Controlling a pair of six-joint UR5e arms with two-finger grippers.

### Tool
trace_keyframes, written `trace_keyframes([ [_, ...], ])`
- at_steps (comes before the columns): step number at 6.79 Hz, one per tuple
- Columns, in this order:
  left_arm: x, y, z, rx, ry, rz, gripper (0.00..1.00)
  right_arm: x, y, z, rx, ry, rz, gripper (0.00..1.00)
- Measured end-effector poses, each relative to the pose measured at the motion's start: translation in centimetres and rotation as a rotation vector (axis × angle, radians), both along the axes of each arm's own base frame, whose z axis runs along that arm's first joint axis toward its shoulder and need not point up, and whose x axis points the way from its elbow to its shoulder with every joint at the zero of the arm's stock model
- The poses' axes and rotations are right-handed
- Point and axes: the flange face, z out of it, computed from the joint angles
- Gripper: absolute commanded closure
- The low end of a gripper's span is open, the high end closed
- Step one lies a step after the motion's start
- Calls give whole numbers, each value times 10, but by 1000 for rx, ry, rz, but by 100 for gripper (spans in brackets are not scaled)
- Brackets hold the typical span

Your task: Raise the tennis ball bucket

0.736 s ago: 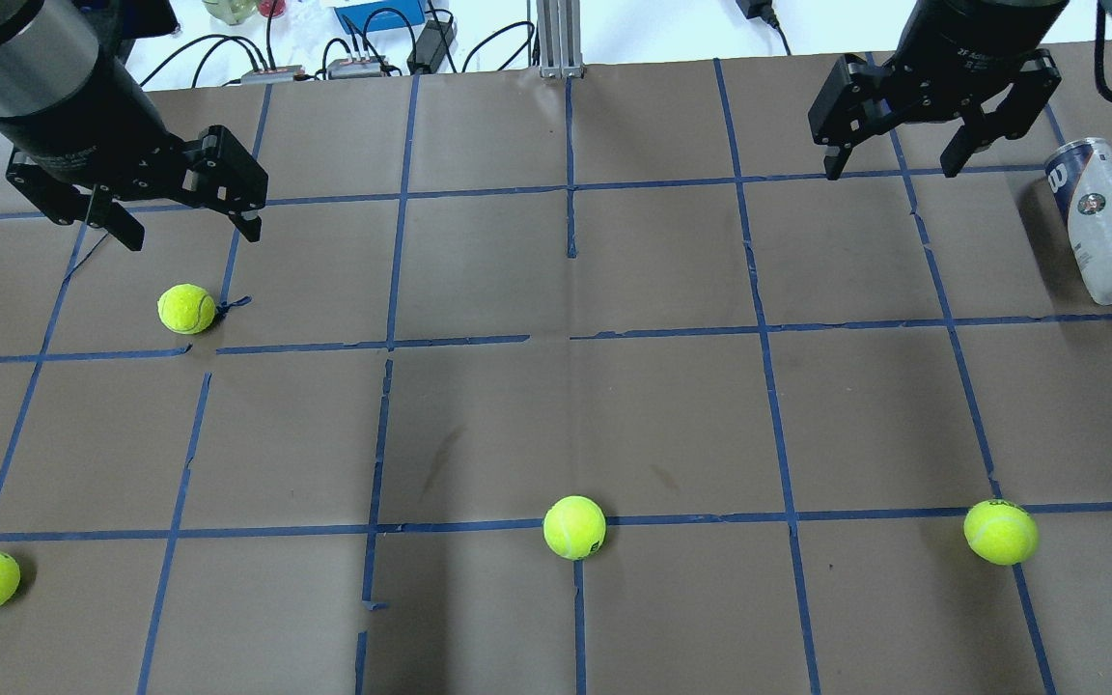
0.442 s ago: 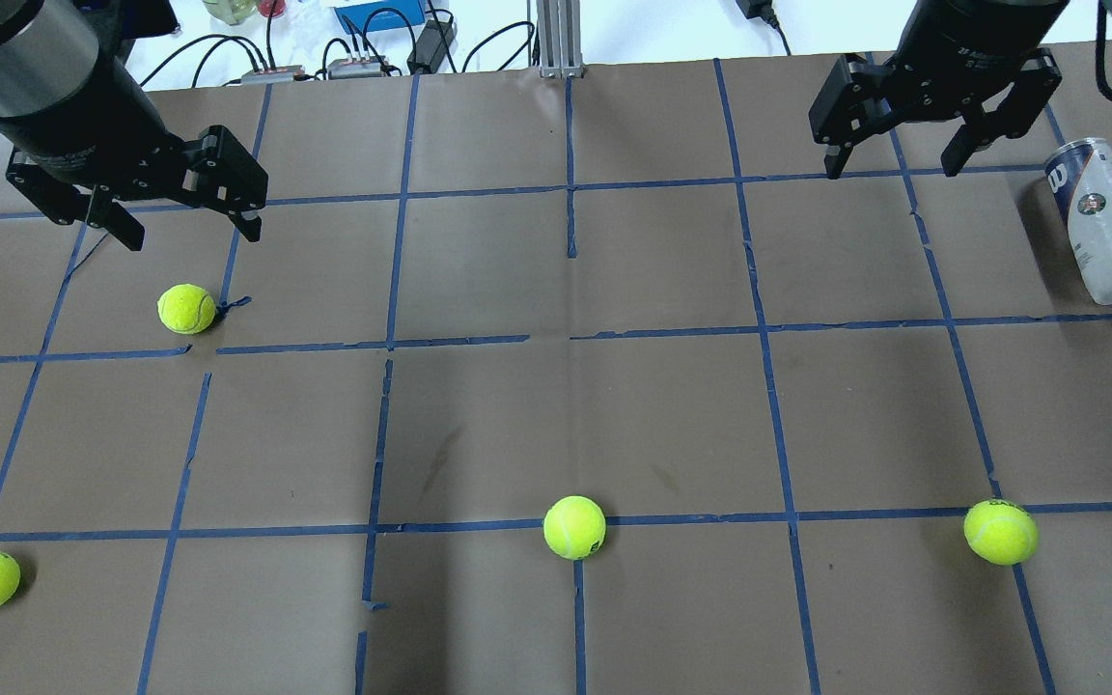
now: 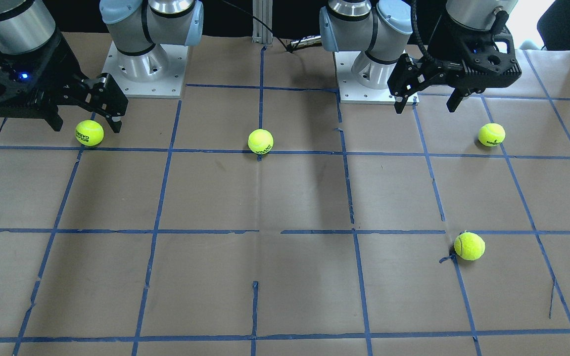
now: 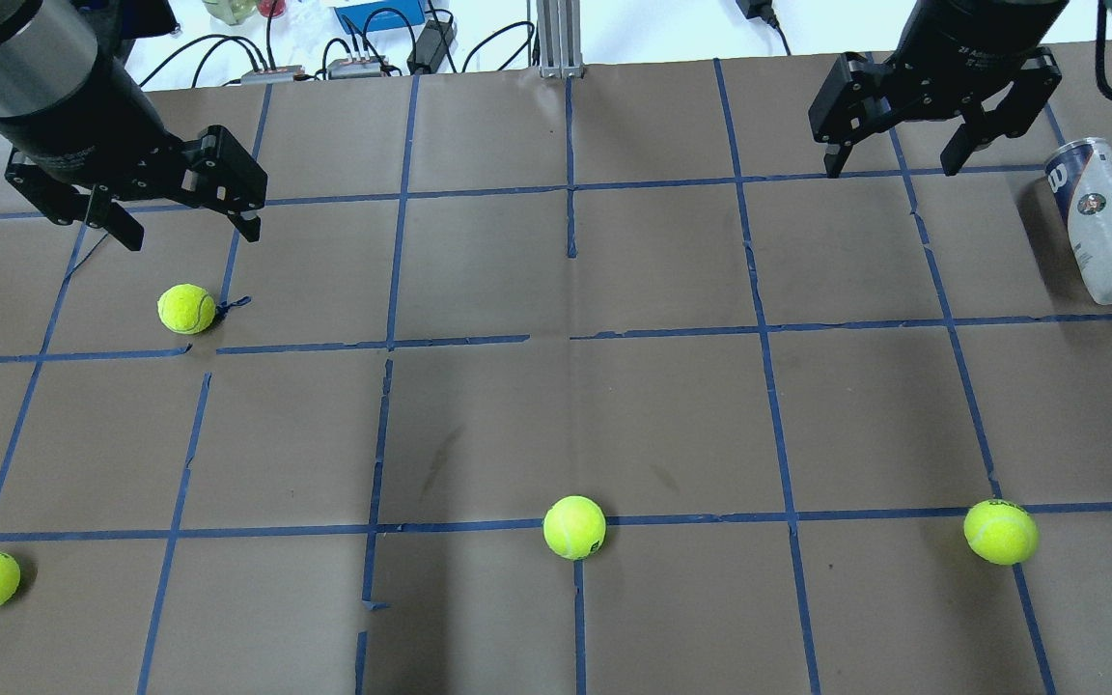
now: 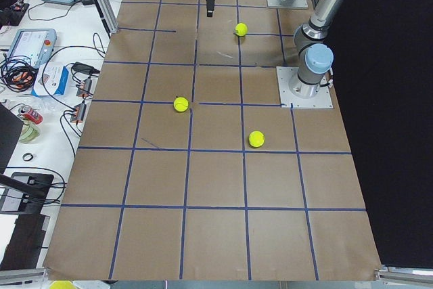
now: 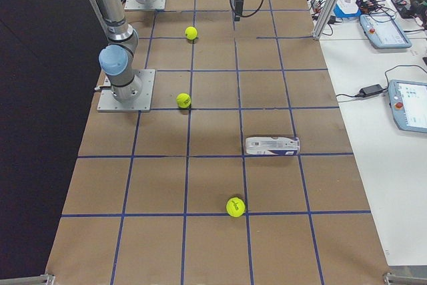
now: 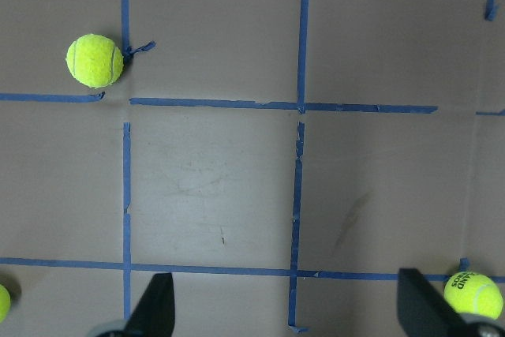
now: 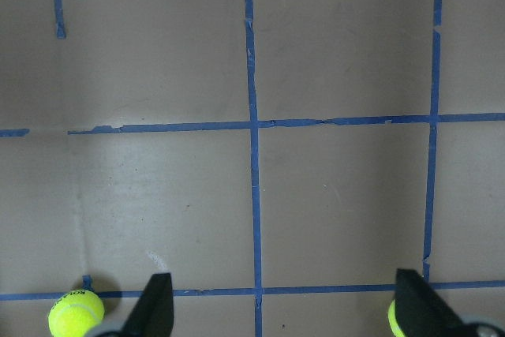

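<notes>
The slim clear-plastic tennis ball bucket [image 4: 1101,220], lying sideways, could be rolled away if clipped by the wide-open right hand [image 4: 890,166].

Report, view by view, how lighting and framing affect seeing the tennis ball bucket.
Overhead exterior: the tennis ball bucket is sharp, with a soft shadow on its view-left side; its clear end looks pale. Exterior right: it is small and whitish, label unreadable. Exterior front-facing, exterior left, both wrist views: it does not show.
</notes>
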Motion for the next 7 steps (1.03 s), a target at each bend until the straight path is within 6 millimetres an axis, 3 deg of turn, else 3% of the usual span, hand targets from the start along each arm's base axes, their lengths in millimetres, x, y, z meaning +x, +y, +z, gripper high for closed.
trace_keyframes([
  [7, -1, 0, 0, -2, 2, 0, 0, -6, -2, -3, 11, 2, -6, 0],
])
